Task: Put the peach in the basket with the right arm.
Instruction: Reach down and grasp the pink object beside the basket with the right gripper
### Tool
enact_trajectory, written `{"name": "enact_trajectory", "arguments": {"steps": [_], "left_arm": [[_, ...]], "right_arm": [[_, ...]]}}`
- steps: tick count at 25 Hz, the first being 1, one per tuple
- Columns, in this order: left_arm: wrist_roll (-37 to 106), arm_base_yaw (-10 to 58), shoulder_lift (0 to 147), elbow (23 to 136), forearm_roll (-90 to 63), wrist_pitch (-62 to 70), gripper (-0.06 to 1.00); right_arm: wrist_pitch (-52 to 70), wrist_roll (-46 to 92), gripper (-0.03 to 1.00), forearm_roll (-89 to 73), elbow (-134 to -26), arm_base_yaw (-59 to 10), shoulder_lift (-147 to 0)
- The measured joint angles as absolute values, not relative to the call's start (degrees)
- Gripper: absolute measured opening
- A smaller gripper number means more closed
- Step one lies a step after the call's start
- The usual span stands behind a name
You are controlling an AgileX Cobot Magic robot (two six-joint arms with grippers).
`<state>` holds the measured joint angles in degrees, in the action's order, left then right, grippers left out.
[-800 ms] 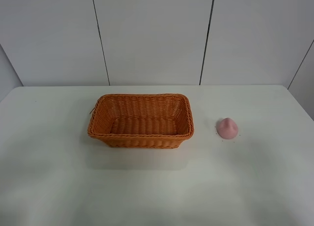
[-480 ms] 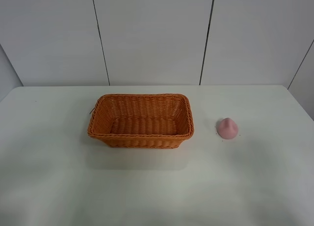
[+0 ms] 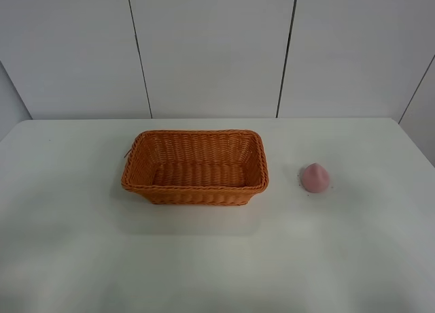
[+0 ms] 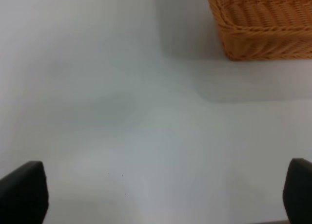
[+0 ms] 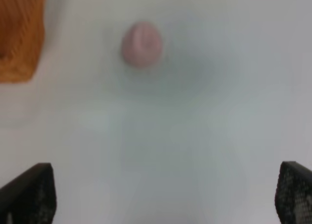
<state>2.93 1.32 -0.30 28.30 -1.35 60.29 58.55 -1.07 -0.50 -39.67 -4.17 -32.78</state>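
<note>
The pale pink peach (image 3: 315, 177) rests on the white table to the right of the orange-brown wicker basket (image 3: 195, 166), about a hand's width from its rim. The basket holds nothing. In the right wrist view the peach (image 5: 141, 44) lies ahead of my right gripper (image 5: 161, 197), whose two black fingertips (image 5: 29, 192) stand far apart with only bare table between them. My left gripper (image 4: 156, 195) is likewise spread wide, its fingertips (image 4: 22, 192) at the frame's lower corners, with a basket corner (image 4: 263, 24) ahead. Neither arm shows in the exterior high view.
The white table (image 3: 217, 258) runs to a grey panelled wall (image 3: 211, 47) behind the basket. A strip of the basket side (image 5: 19, 34) appears beside the peach in the right wrist view.
The basket and peach sit in the same spots. The small dark specks seen around the peach's base earlier still show.
</note>
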Motion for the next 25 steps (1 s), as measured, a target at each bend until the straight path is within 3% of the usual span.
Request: {"name": "enact_trajectory", "arguments": {"steps": [15, 21, 25], "left_arm": [[2.9, 1.3, -0.3, 28.3, -1.4, 60.3, 0.99], [2.9, 1.3, -0.3, 28.3, -1.4, 60.3, 0.99], [2.9, 1.3, -0.3, 28.3, -1.4, 60.3, 0.99]], "right_arm": [[57.7, -1.1, 0.69, -0.5, -69.7, -4.2, -91.5], [61.2, -1.1, 0.69, -0.5, -83.9, -4.2, -106.9], [61.8, -0.9, 0.69, -1.0, -87.7, -4.5, -112.2]]}}
